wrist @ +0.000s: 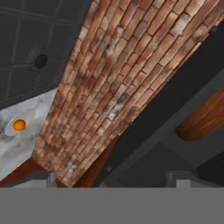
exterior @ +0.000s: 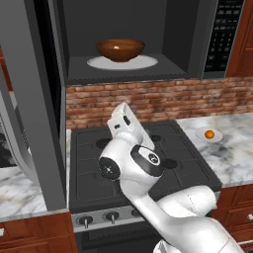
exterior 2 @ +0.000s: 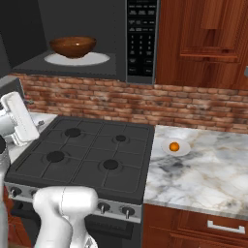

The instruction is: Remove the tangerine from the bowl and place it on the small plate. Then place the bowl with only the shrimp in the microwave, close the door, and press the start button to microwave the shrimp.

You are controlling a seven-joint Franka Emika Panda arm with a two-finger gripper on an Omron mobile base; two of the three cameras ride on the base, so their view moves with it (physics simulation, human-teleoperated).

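**Hand view: bowl in the oven, fruit on its plate**

Hand view looks along the pincer (wrist: 113,177), its jaws spread wide and holding nothing. Up and ahead of it, the bowl (exterior: 119,49) sits on the turntable inside the microwave (exterior: 148,29). Well off to its side, the tangerine (exterior: 209,134) rests on the small plate (exterior: 201,133) on the counter (exterior: 232,148).

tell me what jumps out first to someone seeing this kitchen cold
The dark-brown bowl sitting on the white turntable inside the open microwave, above the black stove. Next, the bright tangerine on the small plate on the marble counter right of the stove. The white arm rises over the stove.
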